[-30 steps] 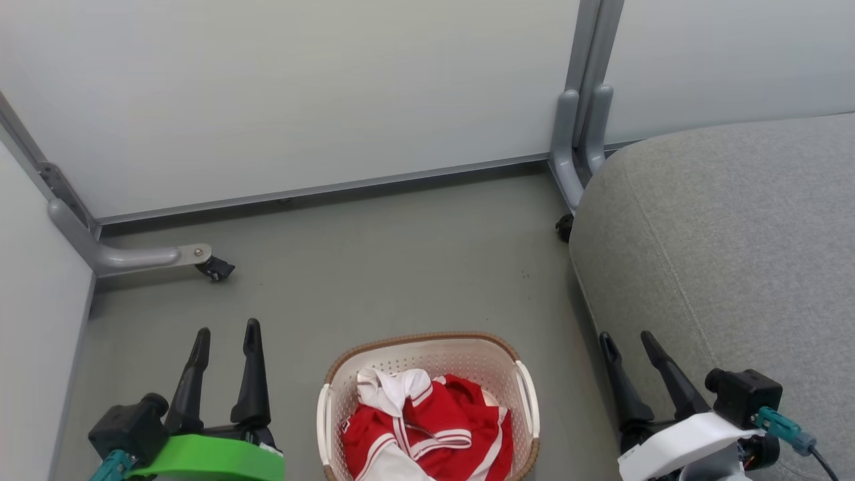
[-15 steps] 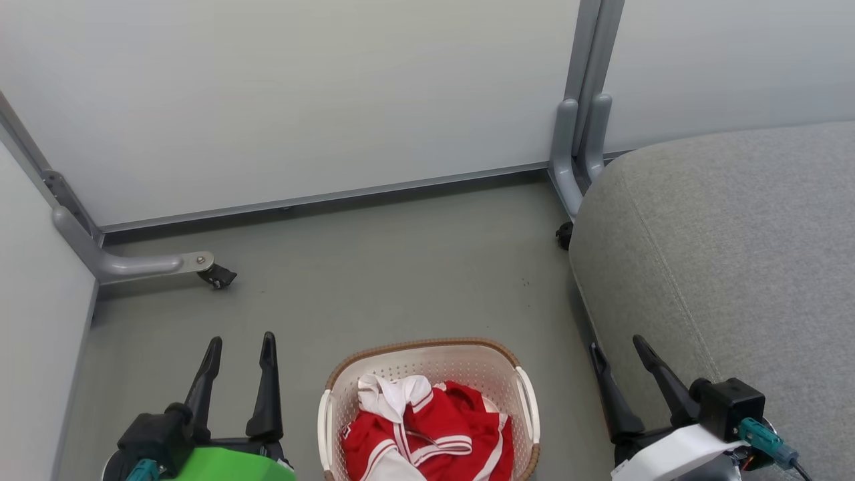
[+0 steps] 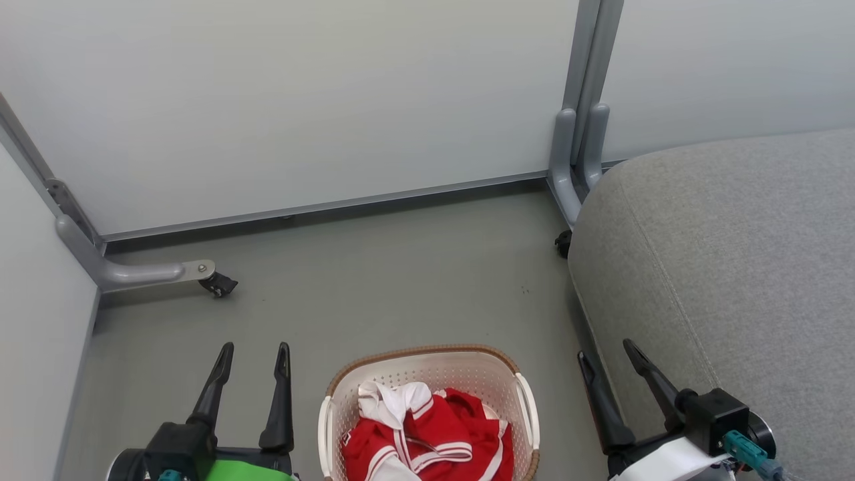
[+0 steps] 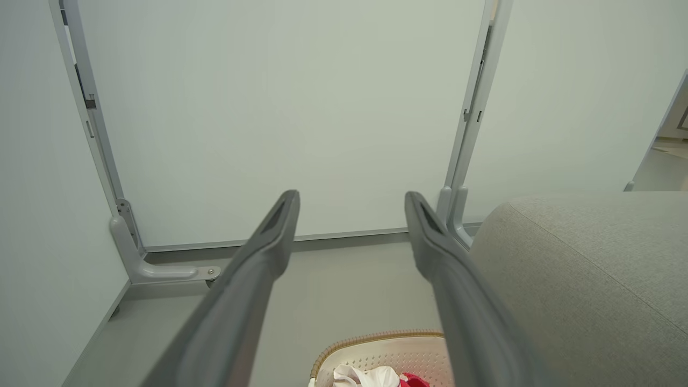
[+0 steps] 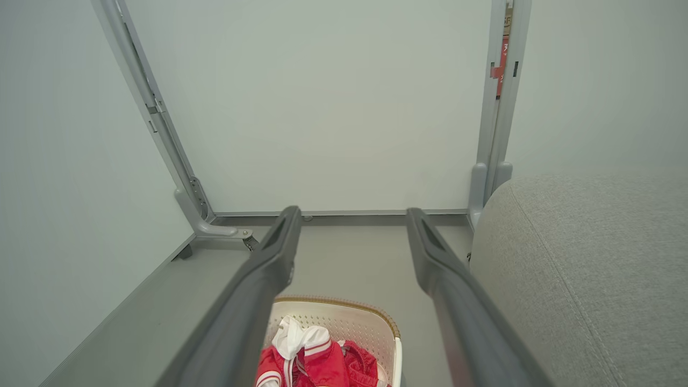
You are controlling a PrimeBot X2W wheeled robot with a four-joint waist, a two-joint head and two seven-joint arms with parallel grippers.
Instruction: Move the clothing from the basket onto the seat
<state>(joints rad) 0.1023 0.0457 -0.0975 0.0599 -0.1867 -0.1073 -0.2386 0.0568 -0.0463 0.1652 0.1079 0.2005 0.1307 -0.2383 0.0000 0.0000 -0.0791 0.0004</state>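
The basket (image 3: pixel 427 353) stands on the grey floor (image 3: pixel 374 267) with the red-and-white clothing (image 3: pixel 434 434) heaped inside it. Open floor runs beyond it to the partition panels (image 3: pixel 300 100), and the rounded edge of the seat (image 3: pixel 721 254) lies just to its right. The left pincer (image 3: pixel 256 347) left of the basket and the right pincer (image 3: pixel 605 349) right of it are both released and empty, each closer to the basket than a second earlier; the head camera has also shifted slightly. The right wrist view adds a red label (image 5: pixel 505 54) on the partition post (image 5: pixel 497 134) beyond the basket.
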